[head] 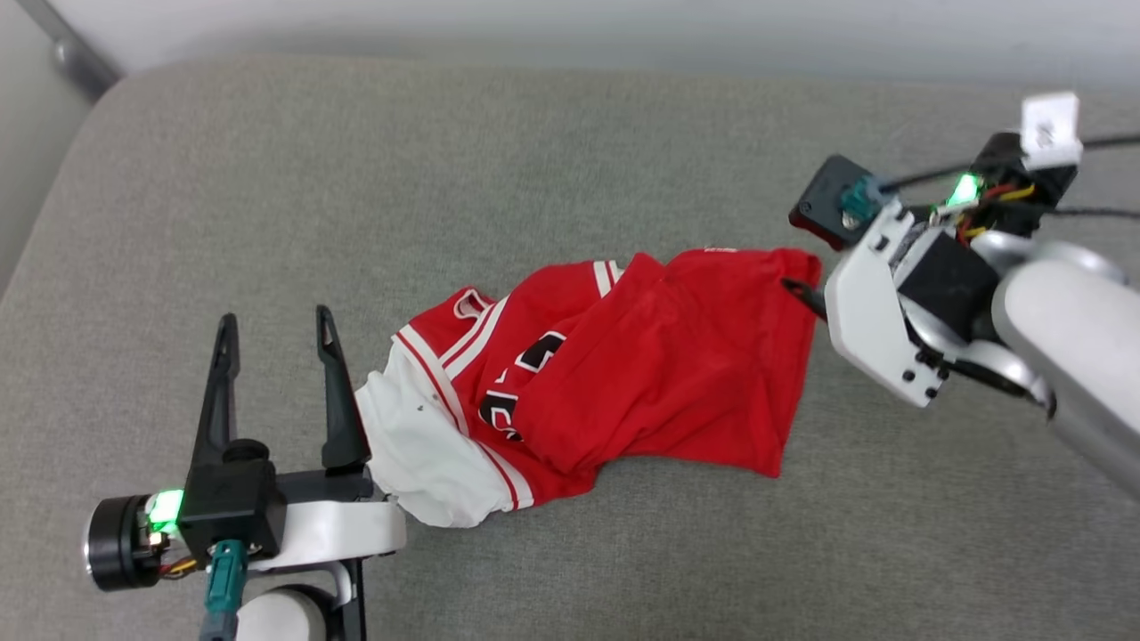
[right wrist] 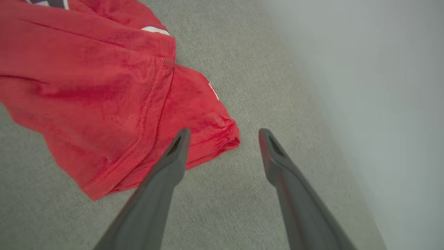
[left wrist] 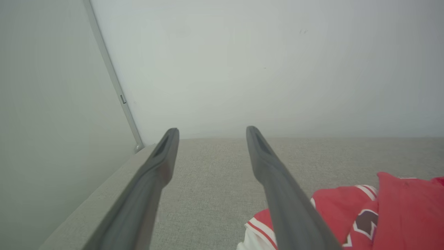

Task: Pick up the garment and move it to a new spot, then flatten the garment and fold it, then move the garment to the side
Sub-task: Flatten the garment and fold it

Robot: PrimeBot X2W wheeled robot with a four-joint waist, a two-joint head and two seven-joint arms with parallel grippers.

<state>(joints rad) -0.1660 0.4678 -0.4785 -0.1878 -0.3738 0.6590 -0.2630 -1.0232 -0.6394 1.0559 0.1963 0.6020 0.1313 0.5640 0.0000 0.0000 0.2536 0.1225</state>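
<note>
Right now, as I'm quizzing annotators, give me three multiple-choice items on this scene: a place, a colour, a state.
1. The garment lies: A) on the grey cushion; B) on a wooden floor; C) in a basket.
2. Its bunched sleeve is: A) black; B) white; C) blue.
3. The left gripper and right gripper are: A) both shut; B) both open; C) one shut.
Answers: A, it lies crumpled on the cushion; B, white cloth by the left gripper; B, both finger pairs stand apart, pinching nothing.

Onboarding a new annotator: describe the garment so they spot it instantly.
Find the grey padded surface in the head view. Near its middle lies the garment, crumpled. Bright red against plain grey, with a white sleeve, striped trim and black letters.
</note>
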